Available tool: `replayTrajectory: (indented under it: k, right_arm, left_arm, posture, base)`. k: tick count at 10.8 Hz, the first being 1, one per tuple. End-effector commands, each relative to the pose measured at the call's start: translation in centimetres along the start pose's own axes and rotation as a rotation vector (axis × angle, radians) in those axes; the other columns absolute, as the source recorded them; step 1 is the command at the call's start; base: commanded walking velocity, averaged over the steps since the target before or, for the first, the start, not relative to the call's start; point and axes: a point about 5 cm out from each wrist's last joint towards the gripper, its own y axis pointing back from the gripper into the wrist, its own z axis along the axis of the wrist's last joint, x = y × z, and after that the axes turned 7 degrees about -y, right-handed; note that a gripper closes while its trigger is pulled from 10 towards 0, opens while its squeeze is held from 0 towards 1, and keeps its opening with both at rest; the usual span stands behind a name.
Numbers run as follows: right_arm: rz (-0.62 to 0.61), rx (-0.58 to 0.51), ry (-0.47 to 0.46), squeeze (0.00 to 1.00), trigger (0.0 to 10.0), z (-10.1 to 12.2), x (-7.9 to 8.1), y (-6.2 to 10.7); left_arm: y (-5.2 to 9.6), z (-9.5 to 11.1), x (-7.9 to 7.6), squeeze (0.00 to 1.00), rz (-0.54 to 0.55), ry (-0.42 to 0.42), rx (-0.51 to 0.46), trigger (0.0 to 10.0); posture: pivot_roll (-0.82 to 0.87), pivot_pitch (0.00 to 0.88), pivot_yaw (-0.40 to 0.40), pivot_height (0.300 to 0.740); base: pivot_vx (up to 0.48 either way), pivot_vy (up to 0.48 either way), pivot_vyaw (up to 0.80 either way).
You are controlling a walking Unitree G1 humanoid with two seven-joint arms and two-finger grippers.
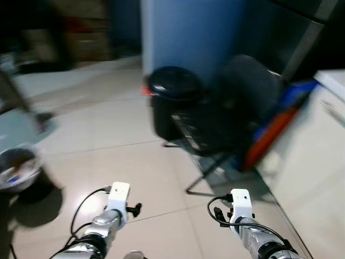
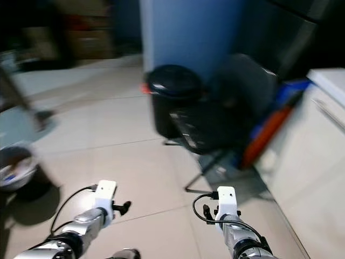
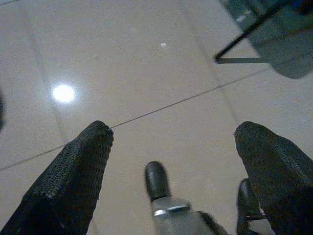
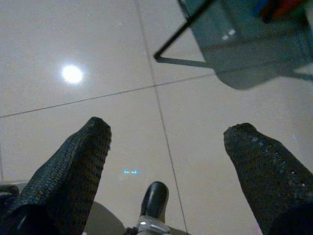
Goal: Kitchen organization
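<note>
Floor: I see pale glossy tiles [image 1: 124, 162] running across most of the head views, blurred; both wrist views look straight down on them, with a round light glare on the tile.
Wall: a blue panel [image 1: 188, 38] rises behind the bin at the far side.
Counter: a white cabinet front [image 1: 318, 162] stands along my right edge.
Dark chair: a black folding chair [image 1: 207, 135] sits on the floor just right of the bin. Something blue and orange [image 1: 275, 127] leans between it and the counter.
Bin: a black round-lidded bin [image 1: 173, 100] stands ahead, centre, against the blue wall, well apart from both arms.
Waste bin: a small dark bin with scraps inside sits on the floor at far left.
Left gripper [image 3: 171, 147]: held low over bare tile, fingers spread wide, nothing between them.
Right gripper [image 4: 166, 142]: also low over tile near the chair's foot, fingers wide apart, holding nothing.
</note>
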Motion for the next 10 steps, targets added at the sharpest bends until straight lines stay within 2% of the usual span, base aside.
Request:
replayTrajectory:
  k: [1, 2, 8, 10]
  right_arm:
    - [-0.004, -0.010, 0.020, 0.00, 10.0, 0.43, -0.19, -0.01]
    - [0.000, -0.010, 0.027, 0.00, 10.0, 0.48, -0.04, -0.04]
    - [0.009, -0.010, 0.038, 0.00, 10.0, 0.47, 0.27, -0.08]
    - [0.012, -0.009, 0.039, 0.00, 10.0, 0.35, 0.36, -0.08]
  left_arm:
    - [0.04, -0.43, -0.10, 0.00, 0.007, -0.005, 0.014, 10.0]
    - [0.15, -0.78, 0.39, 0.00, 0.025, 0.007, 0.026, 10.0]
    - [0.21, -0.93, 0.78, 0.00, 0.056, 0.003, 0.044, 10.0]
    - [0.22, -0.89, 0.84, 0.00, 0.049, -0.025, 0.040, 10.0]
  posture:
    - [0.09, 0.000, -0.068, 0.740]
    - [0.09, 0.000, -0.068, 0.740]
    - [0.10, 0.000, -0.065, 0.740]
    - [0.10, 0.000, -0.063, 0.740]
  base:
    - [0.000, 0.000, 0.80]
    - [0.000, 0.000, 0.80]
    - [0.000, 0.000, 0.80]
    - [0.000, 0.000, 0.80]
